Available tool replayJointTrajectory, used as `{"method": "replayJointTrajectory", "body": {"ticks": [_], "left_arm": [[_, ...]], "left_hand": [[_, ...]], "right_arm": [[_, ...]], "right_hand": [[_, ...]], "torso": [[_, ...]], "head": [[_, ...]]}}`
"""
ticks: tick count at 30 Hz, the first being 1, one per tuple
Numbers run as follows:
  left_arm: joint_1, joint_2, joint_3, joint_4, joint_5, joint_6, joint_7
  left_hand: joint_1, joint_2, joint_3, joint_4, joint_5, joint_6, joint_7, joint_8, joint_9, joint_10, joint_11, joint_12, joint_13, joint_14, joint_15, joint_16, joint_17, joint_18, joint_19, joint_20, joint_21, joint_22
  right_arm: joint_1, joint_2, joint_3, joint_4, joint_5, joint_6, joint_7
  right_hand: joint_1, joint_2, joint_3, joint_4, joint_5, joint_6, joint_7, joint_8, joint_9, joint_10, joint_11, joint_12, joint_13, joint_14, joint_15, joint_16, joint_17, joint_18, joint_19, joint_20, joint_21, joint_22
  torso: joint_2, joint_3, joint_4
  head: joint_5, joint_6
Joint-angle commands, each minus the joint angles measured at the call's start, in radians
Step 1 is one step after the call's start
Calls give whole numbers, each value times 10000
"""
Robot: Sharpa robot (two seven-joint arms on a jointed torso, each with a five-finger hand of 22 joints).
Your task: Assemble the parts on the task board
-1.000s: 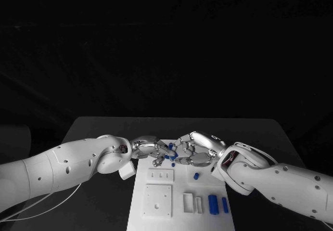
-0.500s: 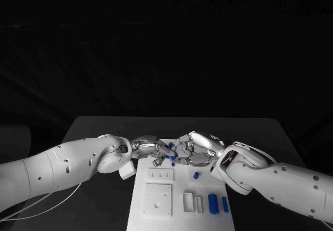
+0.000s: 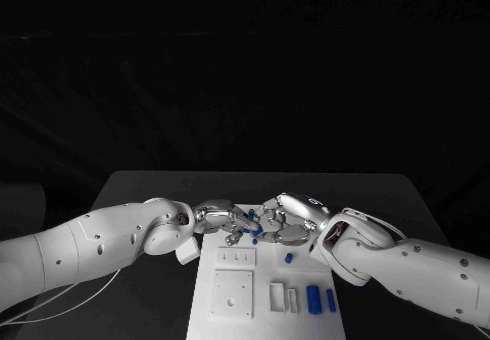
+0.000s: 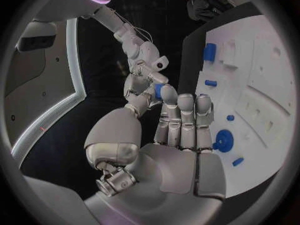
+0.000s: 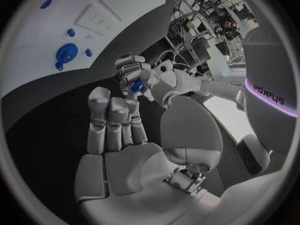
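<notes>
The white task board (image 3: 268, 283) lies lengthwise on the black table. Above its far end my left hand (image 3: 214, 216) and right hand (image 3: 289, 218) meet fingertip to fingertip. A small blue part (image 3: 252, 213) sits between them, pinched by fingertips of both hands. The left wrist view shows this blue part (image 4: 159, 91) just past my left fingers (image 4: 182, 116), against the right hand (image 4: 145, 67). In the right wrist view the same blue part (image 5: 136, 86) lies between my right fingers (image 5: 117, 116) and the left hand (image 5: 132, 70). Which hand carries its weight I cannot tell.
Blue parts on the board: a short peg (image 3: 289, 258) mid-board, a thick cylinder (image 3: 314, 299) and a thin one (image 3: 331, 301) near the front right, and a round disc (image 4: 223, 139) under the hands. White raised blocks (image 3: 231, 294) occupy the board's left side.
My right hand has closed slightly over the board's far end. The blue part stays between the fingertips.
</notes>
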Motion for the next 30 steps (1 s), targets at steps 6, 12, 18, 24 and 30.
{"method": "replayJointTrajectory", "body": {"ticks": [6,12,18,24,30], "left_arm": [[11,5,11,1,209,-157,-134],[11,10,7,6,209,-415,-261],[11,18,4,23,209,-529,-390],[11,23,-1,22,362,-635,-499],[11,5,-6,58,477,-678,-643]], "left_hand": [[468,408,18,10,71,-16,23,30,118,-48,-35,-56,13,-132,-208,-18,13,-94,-56,-1526,-15,-13],[435,390,-10,60,71,-56,28,11,140,-57,-32,-63,15,-134,-208,-18,16,-98,-60,-1524,-11,-18],[337,221,-92,134,67,-111,40,-21,169,-77,-22,-73,22,-146,-203,-23,18,-105,-73,-1522,-7,-28],[-204,-236,-367,496,61,-437,135,-231,142,-170,59,-110,33,-195,-166,-51,12,-120,-105,-1508,-32,-65],[-847,-774,-598,860,63,-952,311,-559,6,-393,227,-124,76,-361,-44,-75,18,-119,-238,-1462,-96,-105]], "right_arm": [[-15,4,-10,74,-182,-13,42],[-15,-2,-10,78,-150,6,-20],[-15,-6,-10,54,-73,56,-180],[-15,-10,-10,53,-60,66,-323],[-15,-17,-10,54,-81,-32,-593]], "right_hand": [[-193,160,206,50,-108,509,185,67,115,142,-111,50,15,122,-95,70,24,553,160,-21,125,204],[-268,201,337,64,-201,646,135,83,153,179,-159,36,28,148,-133,71,35,553,175,-21,164,198],[-283,242,698,80,-381,821,46,77,194,235,-233,4,44,186,-197,71,49,553,201,-8,212,189],[-266,237,1014,79,-740,863,17,59,242,285,-266,-27,55,214,-227,68,59,553,235,4,232,172],[-255,225,1067,76,-760,871,14,68,262,297,-269,-32,58,222,-230,71,63,553,244,3,234,167]], "torso": [[2,5,2],[0,7,3],[3,4,-6],[3,5,-5],[2,4,0]], "head": [[6,-2],[8,6],[4,8],[-8,15],[21,27]]}}
